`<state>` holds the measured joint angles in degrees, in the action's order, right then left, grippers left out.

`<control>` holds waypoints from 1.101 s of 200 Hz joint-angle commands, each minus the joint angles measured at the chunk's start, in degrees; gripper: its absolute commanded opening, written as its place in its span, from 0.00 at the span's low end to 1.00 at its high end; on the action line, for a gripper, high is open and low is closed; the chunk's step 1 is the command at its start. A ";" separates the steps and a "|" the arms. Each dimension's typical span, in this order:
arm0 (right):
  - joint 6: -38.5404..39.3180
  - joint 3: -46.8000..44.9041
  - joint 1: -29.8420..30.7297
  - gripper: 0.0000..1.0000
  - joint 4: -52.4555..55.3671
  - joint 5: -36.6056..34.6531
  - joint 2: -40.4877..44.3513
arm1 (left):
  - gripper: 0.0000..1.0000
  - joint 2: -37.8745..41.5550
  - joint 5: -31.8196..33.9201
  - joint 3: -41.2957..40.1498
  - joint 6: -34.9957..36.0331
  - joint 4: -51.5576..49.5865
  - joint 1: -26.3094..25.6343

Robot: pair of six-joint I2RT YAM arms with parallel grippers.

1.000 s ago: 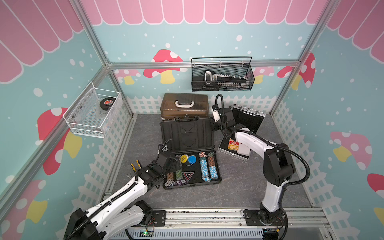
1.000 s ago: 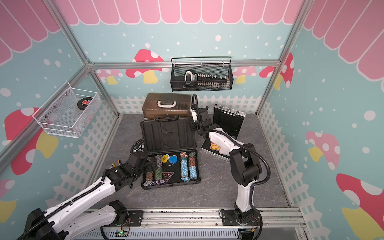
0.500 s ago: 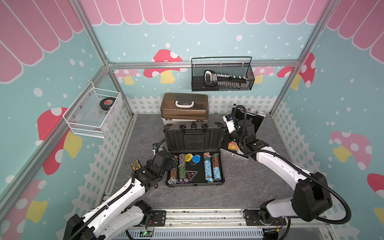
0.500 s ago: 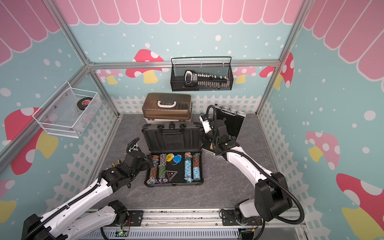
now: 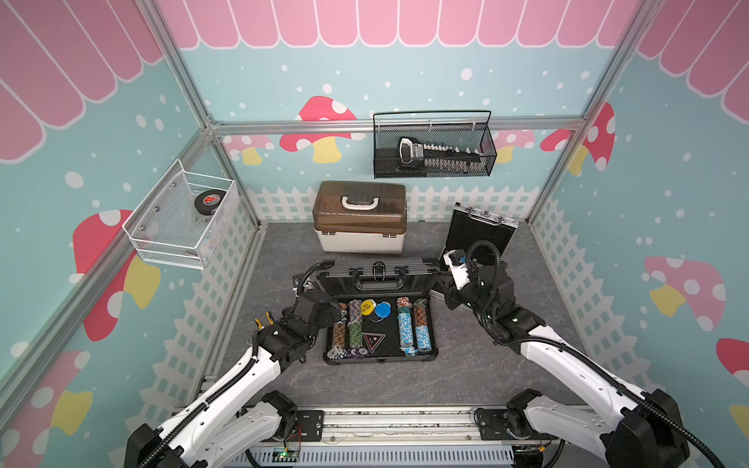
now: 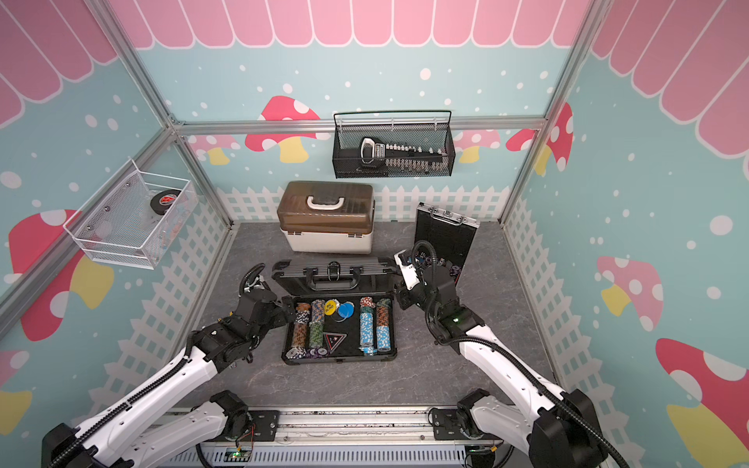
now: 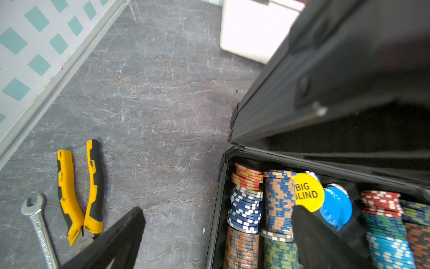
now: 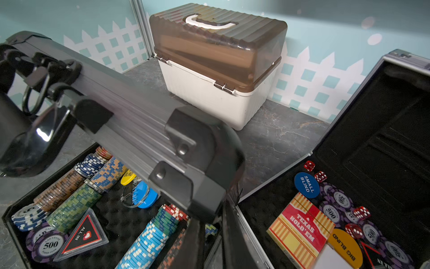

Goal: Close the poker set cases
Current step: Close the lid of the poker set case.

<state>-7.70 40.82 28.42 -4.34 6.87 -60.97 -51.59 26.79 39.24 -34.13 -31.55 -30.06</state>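
The black poker set case [image 5: 381,348] lies at the table's middle, chips in its base. Its ribbed lid [image 5: 377,271] leans forward, half lowered over the base; both top views show this. My right gripper [image 5: 444,281] is at the lid's right corner guard [image 8: 204,163], its fingers close together with nothing between them. My left gripper [image 7: 216,233] stands open astride the base's left wall, one finger [image 7: 311,237] over the chips. The silver case [image 5: 482,231] behind the right arm has its lid upright; cards and dice lie in its base [image 8: 267,209].
A cream box with a brown lid [image 5: 360,219] stands behind the black case. Yellow pliers [image 7: 79,191] and a wrench [image 7: 39,223] lie left of the case. A black wire basket [image 5: 433,146] and a white mesh basket [image 5: 182,219] hang on the walls.
The black case's lid has swung from leaning back, past upright, to a forward lean. My right arm has come forward with the lid's right corner. The left gripper has stayed open by the base.
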 commanded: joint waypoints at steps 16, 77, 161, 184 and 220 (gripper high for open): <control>-1.88 -2.32 0.63 0.00 2.13 -2.52 2.17 | 0.99 0.56 -3.64 1.03 -0.65 -1.06 0.62; -2.25 -0.01 0.79 0.00 3.28 -6.01 0.49 | 0.98 2.55 -10.35 -2.16 -4.97 -7.26 -5.01; -2.49 2.61 1.02 0.00 3.12 -6.02 -2.21 | 0.98 4.75 -5.18 -7.31 -13.48 -9.03 -24.53; -2.83 2.51 1.23 0.00 3.25 -5.78 -2.05 | 0.98 2.94 -2.23 -8.29 -16.14 -8.91 -29.59; -3.37 1.98 1.36 0.00 4.01 -6.15 -2.03 | 0.98 2.88 -0.57 -11.42 -20.62 -8.61 -33.94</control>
<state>-10.26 41.93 29.36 -1.41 0.93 -62.83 -49.10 21.85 29.95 -49.01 -40.27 -62.35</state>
